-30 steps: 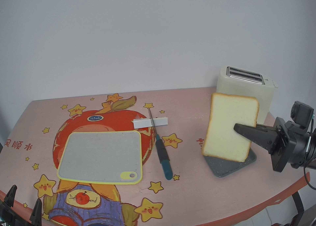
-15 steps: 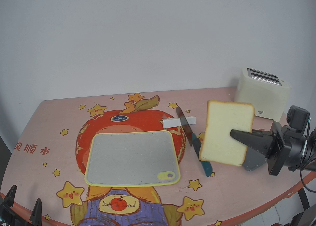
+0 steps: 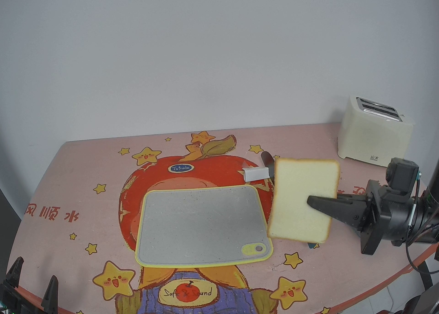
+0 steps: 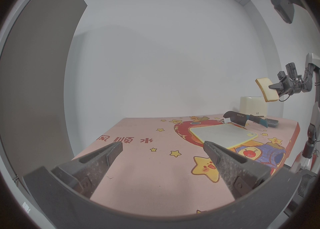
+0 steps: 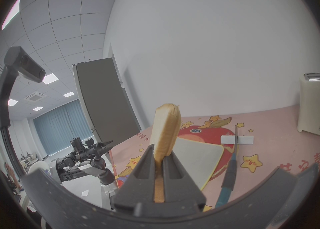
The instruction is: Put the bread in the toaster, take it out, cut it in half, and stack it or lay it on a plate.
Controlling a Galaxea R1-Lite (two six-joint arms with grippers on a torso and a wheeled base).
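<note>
A slice of white bread (image 3: 299, 205) stands on edge in the air, with my right gripper (image 3: 315, 201) shut on its right side. It hangs above the table just right of the grey cutting board (image 3: 203, 226) and hides most of the knife (image 3: 267, 160). In the right wrist view the bread (image 5: 165, 133) rises thin-edge-on from the clamped fingers (image 5: 143, 169). The cream toaster (image 3: 375, 134) sits at the back right, its slots empty. My left gripper (image 4: 160, 154) is open low over the table's near left corner, holding nothing.
The teal-handled knife (image 5: 230, 173) leans on a small white rest (image 5: 237, 139) between board and toaster. A dark grey plate (image 4: 272, 122) lies beyond the knife handle. The pink table (image 3: 82, 168) has bare room on its left; its edge runs close under my right arm.
The head camera has turned, shifting the whole scene right. Against the table, my right gripper has carried the bread away from the toaster and plate, toward the cutting board and lower.
</note>
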